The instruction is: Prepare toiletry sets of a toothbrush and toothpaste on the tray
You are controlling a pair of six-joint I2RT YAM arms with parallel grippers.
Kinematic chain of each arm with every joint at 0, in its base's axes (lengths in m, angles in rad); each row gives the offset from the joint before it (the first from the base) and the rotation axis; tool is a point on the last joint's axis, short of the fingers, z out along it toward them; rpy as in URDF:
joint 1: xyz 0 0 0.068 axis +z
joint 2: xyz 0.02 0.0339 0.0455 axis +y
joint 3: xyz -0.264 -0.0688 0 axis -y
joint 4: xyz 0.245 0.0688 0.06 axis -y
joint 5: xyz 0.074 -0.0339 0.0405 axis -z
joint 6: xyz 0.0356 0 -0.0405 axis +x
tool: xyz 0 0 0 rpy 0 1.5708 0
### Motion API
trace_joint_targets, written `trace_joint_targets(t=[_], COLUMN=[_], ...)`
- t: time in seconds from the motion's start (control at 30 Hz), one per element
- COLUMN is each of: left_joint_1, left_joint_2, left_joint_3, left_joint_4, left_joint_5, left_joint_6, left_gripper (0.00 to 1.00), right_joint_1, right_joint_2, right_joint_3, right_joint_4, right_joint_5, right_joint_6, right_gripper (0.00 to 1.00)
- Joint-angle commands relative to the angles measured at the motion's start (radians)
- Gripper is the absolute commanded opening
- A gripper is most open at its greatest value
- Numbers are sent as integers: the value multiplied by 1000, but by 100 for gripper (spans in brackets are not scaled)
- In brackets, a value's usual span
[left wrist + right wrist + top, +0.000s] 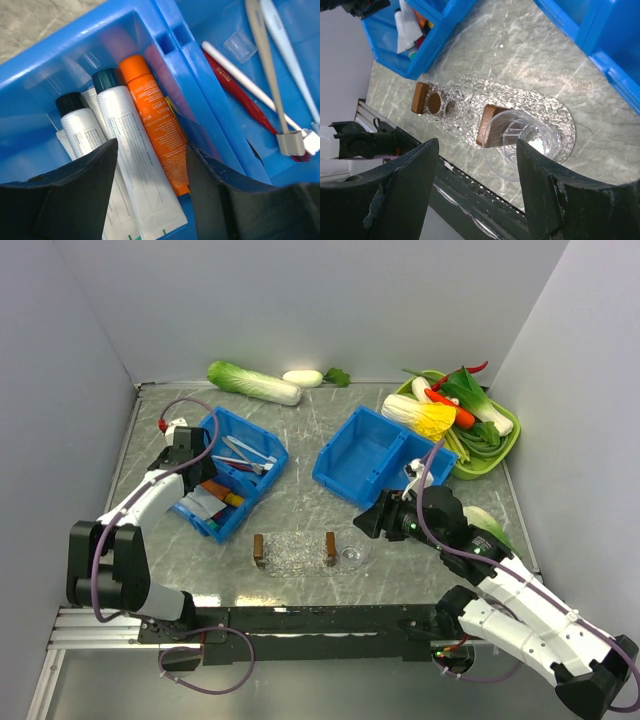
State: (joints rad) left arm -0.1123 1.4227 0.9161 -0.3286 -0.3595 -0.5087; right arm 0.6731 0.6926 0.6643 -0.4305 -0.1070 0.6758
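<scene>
At tray's [470,97] end, seemingly touching: cup [514,145]

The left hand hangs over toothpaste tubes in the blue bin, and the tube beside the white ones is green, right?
No: that tube is orange, not green, as the left wrist view shows. The left hand does hang over tubes in the blue bin.

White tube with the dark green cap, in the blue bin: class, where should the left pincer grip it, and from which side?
Probably grip the white tube across its body below the cap, coming down from above: the bin walls shut off the sides. It lies flat, packed between an orange tube and a black-capped tube, so pincer fingers must slip into those seams.
</scene>
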Motion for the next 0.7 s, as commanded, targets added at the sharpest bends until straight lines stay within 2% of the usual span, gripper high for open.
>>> trace_joint_targets(t=[0.0, 0.3, 0.53, 0.67], left_joint_1=[3, 3, 3, 2], left_joint_2=[33, 51, 32, -30], left_joint_3=[49, 40, 32, 14], left_joint_4=[-23, -36, -64, -43], left_joint_5=[24, 94, 59, 45], left_joint_6=[18, -4, -8, -14], left_gripper=[60, 58, 57, 57], right_joint_1=[-9, -12, -10, -12], right_joint_2=[8, 27, 5, -11], right_joint_3=[-9, -6, -17, -23], right_joint_4=[39, 41, 21, 12], right_joint_5=[-8, -11, -2, 12], right_joint_6=[10, 16, 25, 27], right_gripper=[71, 71, 71, 72])
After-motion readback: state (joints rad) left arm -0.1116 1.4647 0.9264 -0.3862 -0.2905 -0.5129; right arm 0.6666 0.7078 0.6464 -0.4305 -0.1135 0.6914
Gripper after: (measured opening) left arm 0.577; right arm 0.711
